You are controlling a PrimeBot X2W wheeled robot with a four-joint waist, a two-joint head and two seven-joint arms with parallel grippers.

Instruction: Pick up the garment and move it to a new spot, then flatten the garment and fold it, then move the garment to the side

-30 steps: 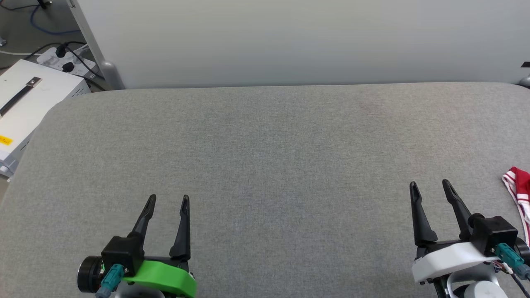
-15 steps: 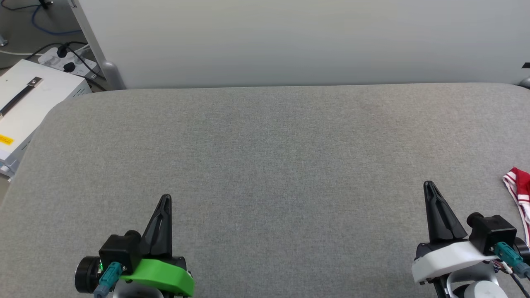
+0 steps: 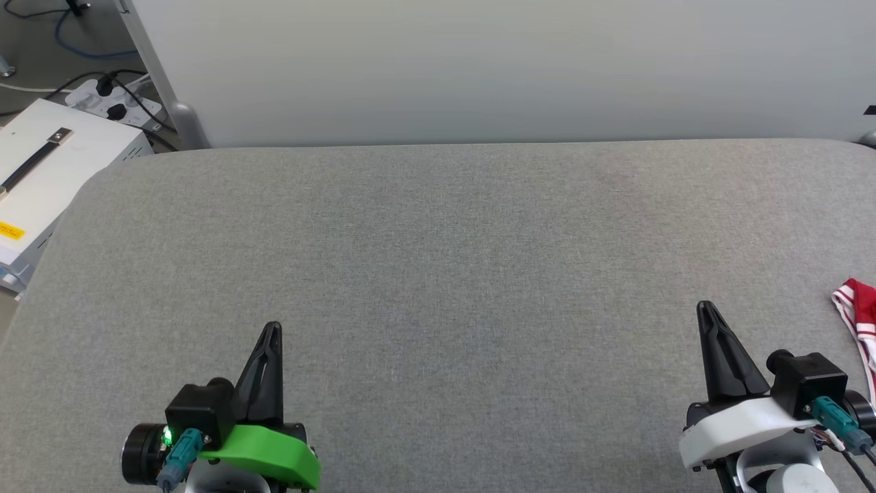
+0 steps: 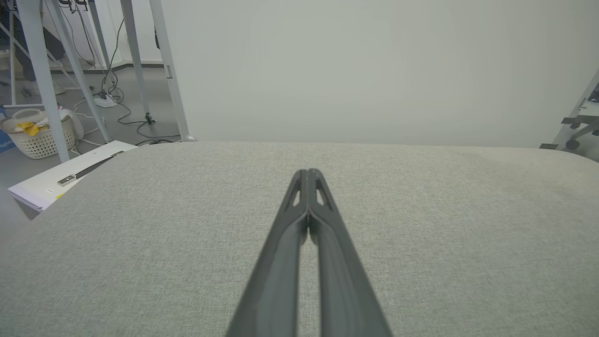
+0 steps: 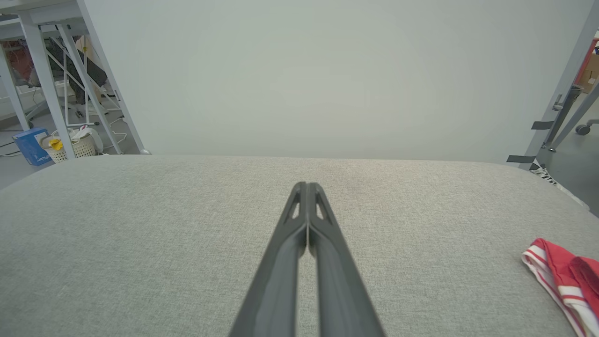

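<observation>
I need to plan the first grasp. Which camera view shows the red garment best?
The right wrist view: the garment lies at its lower right, red cloth and red-white striped trim clear, though the frame edge cuts it off. The head view catches a narrower strip of it at the right edge.

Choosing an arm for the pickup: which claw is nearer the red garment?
Right. The right claw is shut, just left of the garment at the head view's right edge, apart from it. The left claw, also shut, is far off at the lower left.
</observation>
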